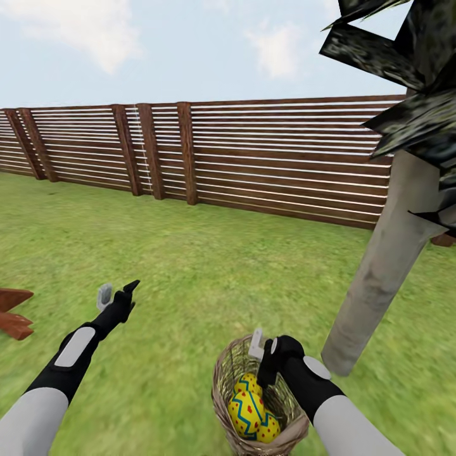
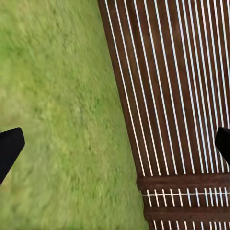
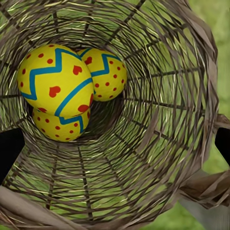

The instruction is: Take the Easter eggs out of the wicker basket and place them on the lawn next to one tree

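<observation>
The wicker basket (image 1: 223, 387) stands on the lawn (image 1: 190, 266), a short way left of the pale tree trunk (image 1: 386, 259). Three yellow Easter eggs with blue zigzags and red marks lie inside it: a large one (image 3: 55, 81) on top, one (image 3: 106, 72) beside it, and one (image 3: 60, 127) partly under it. My right gripper (image 1: 261, 364) hangs open over the basket's far rim and points down into it, with nothing between its fingertips (image 3: 9, 151). Out to the left, my left gripper (image 1: 118, 291) is open and empty above the grass (image 2: 57, 120).
A brown slatted fence (image 1: 266, 158) closes off the far side of the garden. Dark leaf clumps (image 1: 405, 57) hang over the upper right. Some reddish-brown wooden pieces (image 1: 12, 313) lie on the grass at the left edge. Open grass stretches between the basket and the fence.
</observation>
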Available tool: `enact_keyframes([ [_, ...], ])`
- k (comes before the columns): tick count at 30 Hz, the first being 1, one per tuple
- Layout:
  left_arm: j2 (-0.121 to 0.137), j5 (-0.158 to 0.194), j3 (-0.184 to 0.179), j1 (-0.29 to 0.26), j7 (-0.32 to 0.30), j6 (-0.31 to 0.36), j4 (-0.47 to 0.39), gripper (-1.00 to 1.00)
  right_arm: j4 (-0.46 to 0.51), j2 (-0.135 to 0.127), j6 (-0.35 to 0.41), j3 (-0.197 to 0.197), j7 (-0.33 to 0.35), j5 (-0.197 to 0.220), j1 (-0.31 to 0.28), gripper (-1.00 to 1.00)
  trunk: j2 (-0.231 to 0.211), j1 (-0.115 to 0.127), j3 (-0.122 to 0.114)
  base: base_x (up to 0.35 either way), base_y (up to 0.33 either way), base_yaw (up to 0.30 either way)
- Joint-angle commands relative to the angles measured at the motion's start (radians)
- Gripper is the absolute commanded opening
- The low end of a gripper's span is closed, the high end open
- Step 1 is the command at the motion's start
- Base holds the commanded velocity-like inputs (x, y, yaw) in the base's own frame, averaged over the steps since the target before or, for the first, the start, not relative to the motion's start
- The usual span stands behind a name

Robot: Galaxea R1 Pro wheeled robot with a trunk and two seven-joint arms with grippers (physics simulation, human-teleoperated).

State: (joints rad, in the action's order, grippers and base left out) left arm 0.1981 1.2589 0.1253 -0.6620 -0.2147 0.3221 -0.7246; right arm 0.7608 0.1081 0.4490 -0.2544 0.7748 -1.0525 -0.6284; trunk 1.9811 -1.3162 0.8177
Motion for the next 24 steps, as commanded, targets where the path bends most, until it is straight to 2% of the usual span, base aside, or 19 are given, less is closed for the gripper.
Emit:
enact_keyframes([
  [1,0.0,0.007,0.003,-0.001,-0.002,0.008,0.0,1.0,0.002,0.0,0.003,-0.001,0.006,-0.006,-0.001,1.0,0.008,-0.004,0.004,0.0,0.0,0.0],
  [5,0.002,0.004,0.004,-0.001,0.0,0.01,-0.001,1.0,0.0,0.0,0.003,-0.001,0.006,-0.006,-0.001,1.0,0.036,-0.019,0.017,0.0,0.0,0.0],
  [12,0.031,0.008,0.001,-0.001,0.0,0.012,0.0,1.0,0.001,0.002,0.003,-0.001,0.006,-0.006,-0.001,1.0,0.085,-0.046,0.039,0.0,0.0,0.0],
  [24,0.035,0.011,0.006,0.001,0.005,0.015,0.023,1.0,0.0,0.001,0.003,-0.002,0.006,-0.006,-0.001,1.0,0.169,-0.092,0.076,0.0,0.0,0.0],
])
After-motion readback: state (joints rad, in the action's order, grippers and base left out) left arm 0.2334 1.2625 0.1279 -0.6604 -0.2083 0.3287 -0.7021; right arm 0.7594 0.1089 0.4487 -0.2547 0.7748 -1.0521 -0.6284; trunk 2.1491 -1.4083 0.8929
